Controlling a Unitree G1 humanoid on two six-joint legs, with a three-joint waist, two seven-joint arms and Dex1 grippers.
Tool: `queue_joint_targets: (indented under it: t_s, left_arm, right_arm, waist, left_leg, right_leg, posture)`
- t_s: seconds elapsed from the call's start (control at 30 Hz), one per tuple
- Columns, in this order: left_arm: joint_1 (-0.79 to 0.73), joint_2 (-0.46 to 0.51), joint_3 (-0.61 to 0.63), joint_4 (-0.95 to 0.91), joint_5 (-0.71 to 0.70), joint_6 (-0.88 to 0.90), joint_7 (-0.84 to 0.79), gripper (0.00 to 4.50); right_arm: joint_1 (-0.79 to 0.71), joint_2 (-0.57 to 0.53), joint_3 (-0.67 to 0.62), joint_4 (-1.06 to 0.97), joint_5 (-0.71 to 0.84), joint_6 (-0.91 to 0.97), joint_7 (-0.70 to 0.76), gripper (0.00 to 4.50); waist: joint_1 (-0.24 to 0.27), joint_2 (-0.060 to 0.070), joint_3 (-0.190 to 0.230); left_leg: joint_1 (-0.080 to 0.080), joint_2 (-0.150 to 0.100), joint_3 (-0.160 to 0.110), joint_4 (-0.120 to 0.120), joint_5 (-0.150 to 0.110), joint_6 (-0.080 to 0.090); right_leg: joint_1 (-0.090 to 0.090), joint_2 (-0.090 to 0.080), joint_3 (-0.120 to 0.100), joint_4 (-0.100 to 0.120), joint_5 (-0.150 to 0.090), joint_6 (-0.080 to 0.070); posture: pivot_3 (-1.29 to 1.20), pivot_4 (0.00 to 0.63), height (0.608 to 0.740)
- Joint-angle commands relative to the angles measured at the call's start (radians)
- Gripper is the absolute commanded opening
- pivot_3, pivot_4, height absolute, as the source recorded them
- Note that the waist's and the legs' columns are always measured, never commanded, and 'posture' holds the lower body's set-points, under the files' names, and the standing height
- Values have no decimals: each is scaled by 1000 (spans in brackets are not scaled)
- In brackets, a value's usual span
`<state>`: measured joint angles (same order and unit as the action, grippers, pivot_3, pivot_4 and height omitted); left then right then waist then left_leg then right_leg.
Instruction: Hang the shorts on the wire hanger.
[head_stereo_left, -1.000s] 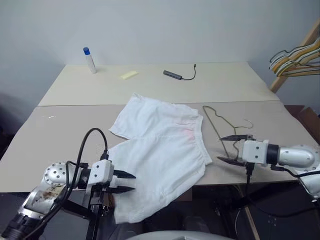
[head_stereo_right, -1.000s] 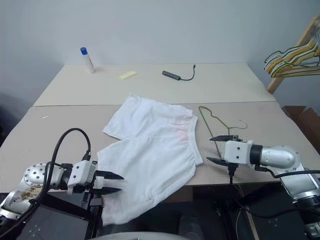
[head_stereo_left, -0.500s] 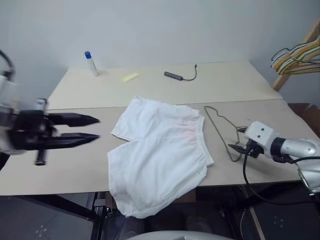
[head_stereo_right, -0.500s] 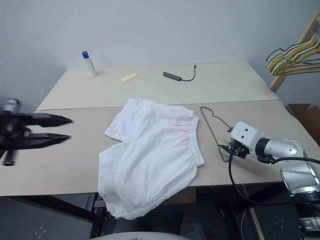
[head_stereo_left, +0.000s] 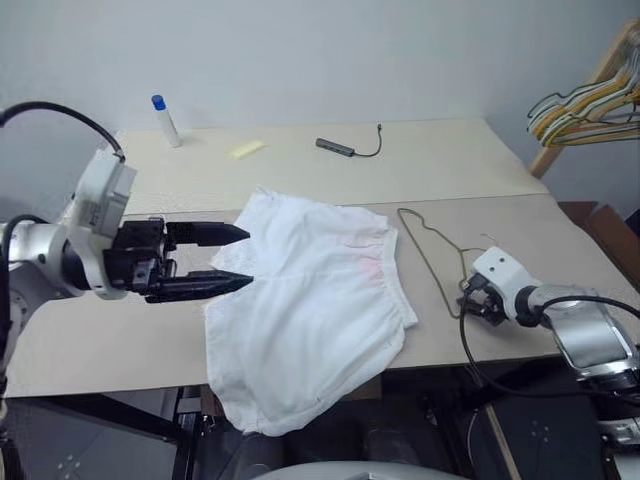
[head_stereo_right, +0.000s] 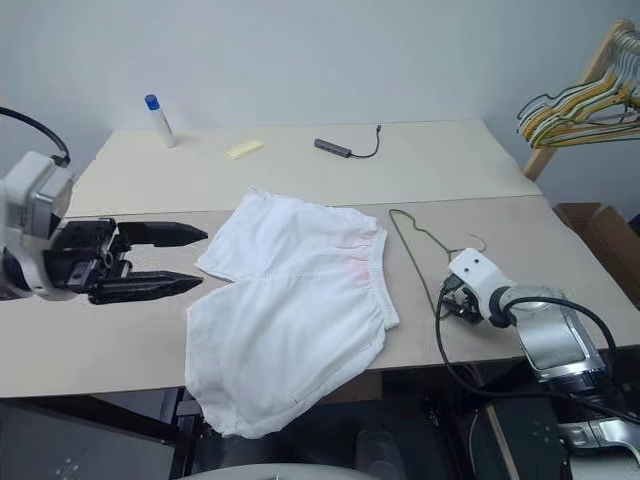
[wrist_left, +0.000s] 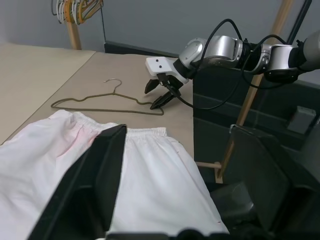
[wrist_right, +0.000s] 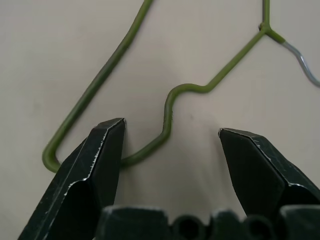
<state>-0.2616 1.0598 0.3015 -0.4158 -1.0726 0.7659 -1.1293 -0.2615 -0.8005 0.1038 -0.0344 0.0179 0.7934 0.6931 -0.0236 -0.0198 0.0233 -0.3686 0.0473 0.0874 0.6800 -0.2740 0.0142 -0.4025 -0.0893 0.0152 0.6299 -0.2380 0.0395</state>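
The shorts (head_stereo_left: 310, 310) are white and thin, with a gathered elastic waistband and a faint pink blush near the middle. They lie spread on the front part of the table (head_stereo_left: 100, 340), and one leg droops over the near edge. Just beside the waistband, toward the robot's right, lies the wire hanger (head_stereo_left: 430, 250): a thin olive wire triangle, flat on the table, its hook (wrist_left: 114, 82) pointing away from the shorts.

The right claw (wrist_right: 172, 145) is open, its two black fingers set either side of the hanger's shoulder bend near one end. One finger (wrist_right: 102, 150) is touching or almost touching the wire (contact is hard to judge), and nothing is gripped. The right arm reaches in low from the table's near right corner, with the claw tilted down at the table.

The left claw (head_stereo_left: 225, 258) is open too, its long fingers spread and empty, hovering over the left edge of the shorts. The left arm comes in from the left, roughly level, pointing across the table.

On the far side of the table stand a small bottle with a blue cap (head_stereo_left: 164, 120), a yellow piece (head_stereo_left: 246, 149) and a black cable (head_stereo_left: 350, 148).
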Motion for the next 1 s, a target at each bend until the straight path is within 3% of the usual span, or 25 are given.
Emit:
queue_joint_targets:
  t_s: [0.03, 0.07, 0.2, 0.47, 0.63, 0.73, 0.93, 1.0]
  left_arm:
    - [-18, -17, 10, 4, 32, -35, -14, 4477]
    - [-15, -42, 8, -1, 57, -66, 0, 4477]
    - [-11, -101, -28, 2, 154, -138, 18, 4500]
    - [-10, -179, -106, 63, 283, -234, -4, 4500]
    - [-50, -214, -163, 143, 349, -266, -24, 4500]
    - [-90, -233, -184, 174, 367, -260, -23, 4500]
    - [-252, -258, -199, 288, 322, -126, -13, 4500]
    - [-309, -261, -201, 329, 306, -70, -19, 4500]
  right_arm:
    - [-34, 21, -6, -3, 0, 73, -25, 3617]
    - [-41, 29, -4, 9, 1, 93, -29, 3617]
    - [-53, 41, -1, 27, 11, 127, -25, 2755]
    - [-26, 19, -26, -69, -1, 116, -45, 77]
    - [55, -60, -61, -228, -52, -30, -74, 31]
    - [103, -114, -78, -259, -112, -219, -113, 31]
    - [111, -302, -29, -88, -450, -950, -400, 31]
    - [71, -334, 9, 6, -572, -1091, -517, 31]
  waist:
    - [-1, -1, -1]
    - [-1, -2, -1]
    - [-2, -6, -3]
    - [4, -6, -3]
    - [3, -5, -3]
    - [-3, -5, -3]
    - [-38, -5, -3]
    - [-50, -6, -3]
  left_leg:
    - [0, 0, 0, 0, 0, 0]
    - [0, 0, 0, 0, 0, 0]
    - [1, 0, 0, 0, 0, 0]
    - [0, 0, 0, 0, 0, 0]
    - [-2, 0, 0, 0, 0, 0]
    - [-2, -1, 0, 0, 0, 0]
    - [-2, -1, 0, 0, 0, 0]
    - [-1, -1, 0, 0, 0, 0]
  right_leg:
    - [0, 0, 0, 0, 0, 0]
    - [0, 0, 0, 0, 0, 0]
    - [1, 0, 0, 0, 0, 0]
    - [0, 0, 0, -1, 0, 0]
    - [-1, -1, -1, -1, 0, 0]
    - [-1, -1, -1, -1, 0, 0]
    - [-2, -1, 0, 0, 0, 1]
    - [-1, -1, 0, -1, -1, 1]
  posture:
    - [9, 0, 740]
    - [9, 0, 740]
    - [9, 0, 740]
    - [-17, 0, 740]
    - [-57, 0, 740]
    - [-76, 0, 740]
    - [-116, 0, 740]
    - [-125, 0, 740]
